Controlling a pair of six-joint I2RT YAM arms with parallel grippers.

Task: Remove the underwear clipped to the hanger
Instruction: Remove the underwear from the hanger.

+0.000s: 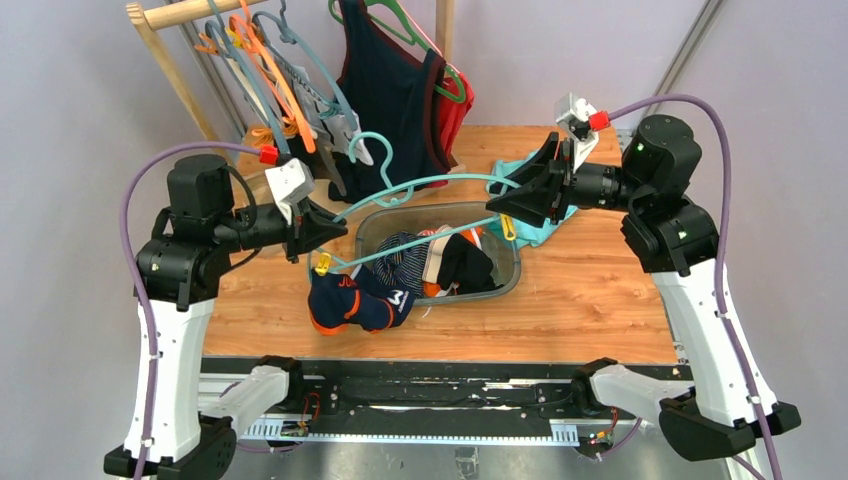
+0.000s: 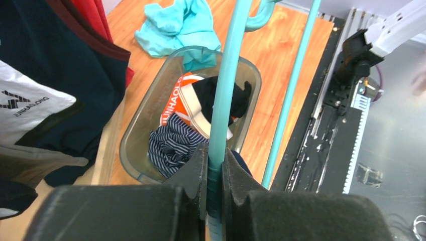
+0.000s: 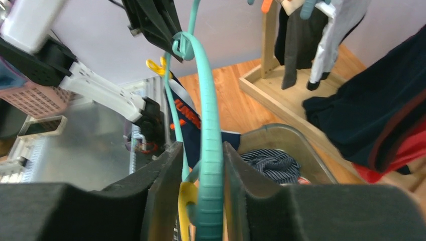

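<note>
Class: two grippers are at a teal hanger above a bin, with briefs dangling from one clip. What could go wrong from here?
1. The navy briefs on the yellow clip seem to hang partly beyond the rim of the bin; released there, they could land on the table.
2. The right gripper may not be clamped on the hanger; that end might slip.

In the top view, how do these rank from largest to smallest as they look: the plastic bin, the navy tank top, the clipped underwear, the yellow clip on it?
1. navy tank top, though it hangs nearer the camera
2. plastic bin
3. clipped underwear
4. yellow clip
</note>
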